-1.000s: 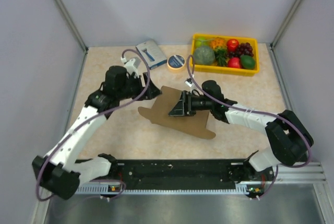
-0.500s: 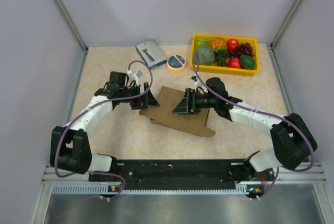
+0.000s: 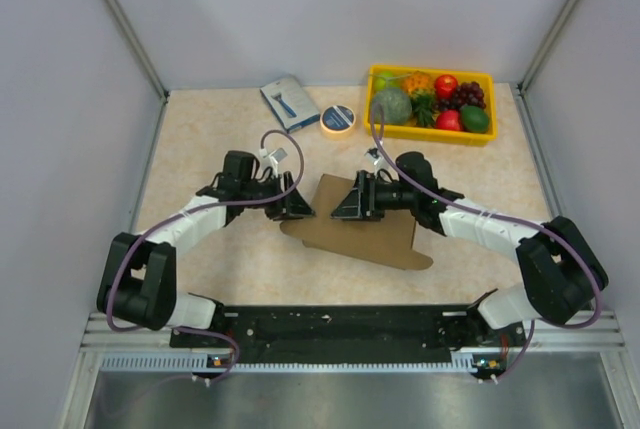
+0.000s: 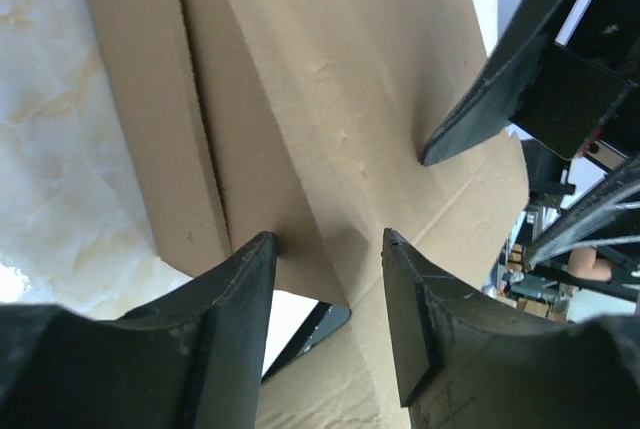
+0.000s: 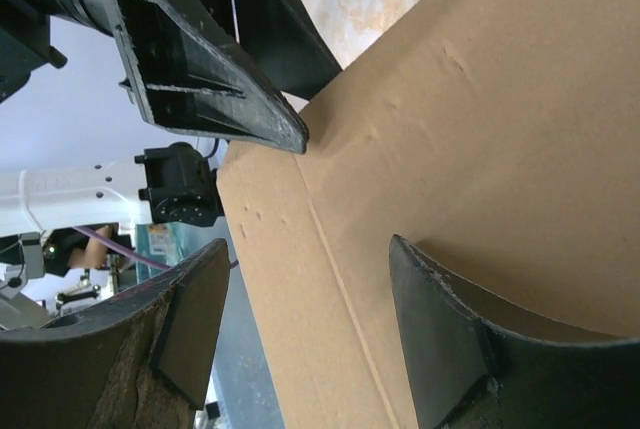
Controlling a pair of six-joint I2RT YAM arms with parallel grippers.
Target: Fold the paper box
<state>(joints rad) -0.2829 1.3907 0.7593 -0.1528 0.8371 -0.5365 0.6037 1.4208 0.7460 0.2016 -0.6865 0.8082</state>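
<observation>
Jaws on my right gripper (image 3: 343, 204) are spread wide. One finger (image 5: 445, 334) lies on the face of the paper box (image 3: 375, 237) and the other sits off its edge, so nothing is clamped. On my left gripper (image 3: 298, 205) the jaws are parted with a raised fold of cardboard between them, both fingertips (image 4: 258, 249) touching it. I cannot tell whether they are gripping or only resting there.

The box lies mostly flat in the middle of the worktop (image 3: 200, 149), a little nearer the near edge. Both grippers meet at its near left corner, facing each other.

A yellow tray (image 3: 430, 74) of fruit sits in the far right corner. A tape roll (image 3: 338, 118) and a blue-grey packet (image 3: 290, 101) lie along the far edge.
</observation>
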